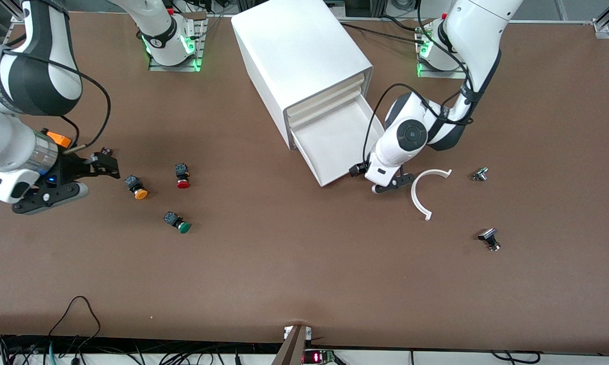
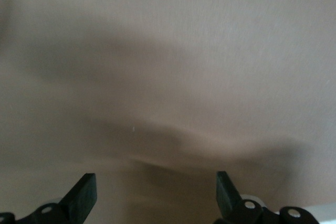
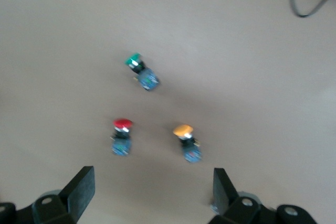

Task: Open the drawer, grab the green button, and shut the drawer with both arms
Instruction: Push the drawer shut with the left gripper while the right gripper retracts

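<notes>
Drawer (image 1: 335,147) is pulled out and looks empty. Left tool (image 1: 391,186) released, just off its front corner. Green button (image 1: 178,223) lies on the worktop, cap toward the front camera. Right tool (image 1: 74,177) released, much nearer it, so I'd pick with right.

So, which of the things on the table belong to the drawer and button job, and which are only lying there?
Belong to the job:
- drawer, lowest of the cabinet, pulled out
- green button
- left gripper, open, beside the drawer's front
- right gripper, open, near the buttons

Only lying there:
- red button
- orange button
- white curved piece
- two small metal parts
</notes>
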`<state>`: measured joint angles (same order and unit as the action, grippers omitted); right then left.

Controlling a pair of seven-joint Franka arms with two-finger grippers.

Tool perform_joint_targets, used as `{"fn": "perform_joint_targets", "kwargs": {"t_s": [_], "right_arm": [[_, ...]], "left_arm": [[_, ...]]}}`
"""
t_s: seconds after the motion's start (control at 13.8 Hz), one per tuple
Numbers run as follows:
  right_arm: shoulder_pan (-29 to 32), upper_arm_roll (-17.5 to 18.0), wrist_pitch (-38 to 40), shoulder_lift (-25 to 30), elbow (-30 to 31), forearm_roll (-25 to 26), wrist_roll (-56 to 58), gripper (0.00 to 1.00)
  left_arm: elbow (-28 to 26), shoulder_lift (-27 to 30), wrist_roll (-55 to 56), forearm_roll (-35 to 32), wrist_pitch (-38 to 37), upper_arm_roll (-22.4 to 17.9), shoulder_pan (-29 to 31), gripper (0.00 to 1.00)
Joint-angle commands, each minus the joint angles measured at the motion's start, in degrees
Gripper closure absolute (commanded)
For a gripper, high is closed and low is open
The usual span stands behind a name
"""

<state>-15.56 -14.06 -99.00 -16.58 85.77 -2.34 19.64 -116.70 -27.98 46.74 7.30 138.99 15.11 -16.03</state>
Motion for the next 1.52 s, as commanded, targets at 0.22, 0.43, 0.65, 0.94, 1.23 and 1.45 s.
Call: {"fn": "perform_joint_targets", "kwargs": {"t_s": [0.22,0.43,0.65,0.94,1.23,1.45], "right_arm": [[0.0,0.2,13.3,5.3,-2.4,2.4,-10.2,0.0],[0.0,-2.5,14.2,6.7,-2.4,2.6,-10.0,0.0],[-0.1,-3.1,14.6,7.4,-2.5,3.0,-10.1,0.0],[0.1,-3.3,14.2,7.4,-5.1,4.8,-9.9,0.0],[0.1,-5.0,14.3,9.5,-4.6,4.2,-13.0,0.0],[0.1,-6.1,15.0,9.6,-4.5,3.4,-12.1,0.0]], "left_arm": [[-2.7,4.0,0.5,5.3,-8.4,4.9,-0.2,0.0],[-2.8,4.0,0.4,5.4,-11.1,7.6,-0.2,0.0],[-4.5,4.0,-0.2,5.5,-11.5,9.2,-0.2,0.0],[-5.9,3.9,-0.4,5.5,-11.7,11.9,-0.2,0.0],[-4.2,4.6,-0.6,4.8,-10.8,10.6,0.6,0.0],[2.6,6.4,-0.5,5.0,-8.7,1.2,3.3,0.0]]}}
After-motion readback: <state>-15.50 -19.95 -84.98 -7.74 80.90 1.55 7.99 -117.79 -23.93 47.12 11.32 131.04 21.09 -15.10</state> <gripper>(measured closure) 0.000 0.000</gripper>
